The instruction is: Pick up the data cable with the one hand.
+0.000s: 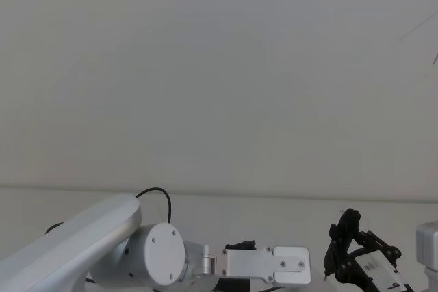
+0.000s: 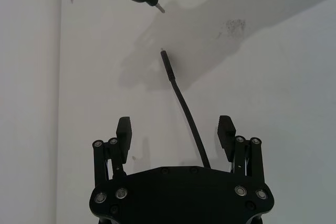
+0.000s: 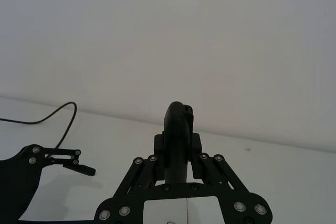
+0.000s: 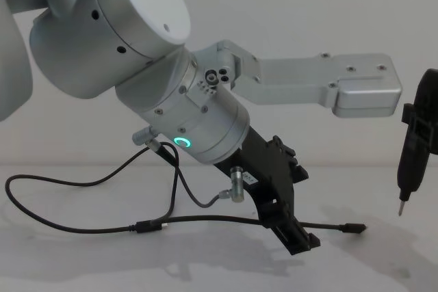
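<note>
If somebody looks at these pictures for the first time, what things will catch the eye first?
The big silver left arm with its green ring light strikes first, close before the chest camera. Its black left end effector is low over the table, fingers open on both sides of the data cable. At the chest view's right edge hangs a slim black tool with a pale tip, gripped by the right end effector.

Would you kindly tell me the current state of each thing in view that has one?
data cable: lying on the table, not gripped, running between the left gripper's jaws.
left gripper: jaws open, straddling the cable.
right gripper: jaws shut on the black tool.
black tool: held upright, tip pointing down.
</note>
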{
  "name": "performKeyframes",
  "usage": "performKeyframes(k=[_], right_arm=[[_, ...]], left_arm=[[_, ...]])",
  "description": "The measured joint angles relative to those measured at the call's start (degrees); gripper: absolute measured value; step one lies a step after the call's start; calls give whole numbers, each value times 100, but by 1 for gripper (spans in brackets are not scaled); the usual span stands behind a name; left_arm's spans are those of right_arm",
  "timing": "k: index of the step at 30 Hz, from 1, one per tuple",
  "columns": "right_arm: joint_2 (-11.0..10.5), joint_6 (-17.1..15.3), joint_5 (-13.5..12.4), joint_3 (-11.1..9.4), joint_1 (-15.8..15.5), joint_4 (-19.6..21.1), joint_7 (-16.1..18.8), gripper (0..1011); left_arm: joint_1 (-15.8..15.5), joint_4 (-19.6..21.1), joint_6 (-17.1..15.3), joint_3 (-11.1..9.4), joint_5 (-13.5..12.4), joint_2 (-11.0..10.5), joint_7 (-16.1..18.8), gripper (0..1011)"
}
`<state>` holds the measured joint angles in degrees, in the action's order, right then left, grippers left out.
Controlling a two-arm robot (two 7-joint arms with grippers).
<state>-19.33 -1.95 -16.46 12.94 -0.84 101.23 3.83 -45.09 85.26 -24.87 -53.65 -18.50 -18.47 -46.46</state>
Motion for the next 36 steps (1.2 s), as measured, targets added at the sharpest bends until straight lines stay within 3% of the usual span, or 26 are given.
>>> performKeyframes(k=[36], right_arm=[[0, 0, 0, 0, 0, 0, 0, 268]], left_arm=[[88, -302, -109, 87, -302, 233, 226, 992]])
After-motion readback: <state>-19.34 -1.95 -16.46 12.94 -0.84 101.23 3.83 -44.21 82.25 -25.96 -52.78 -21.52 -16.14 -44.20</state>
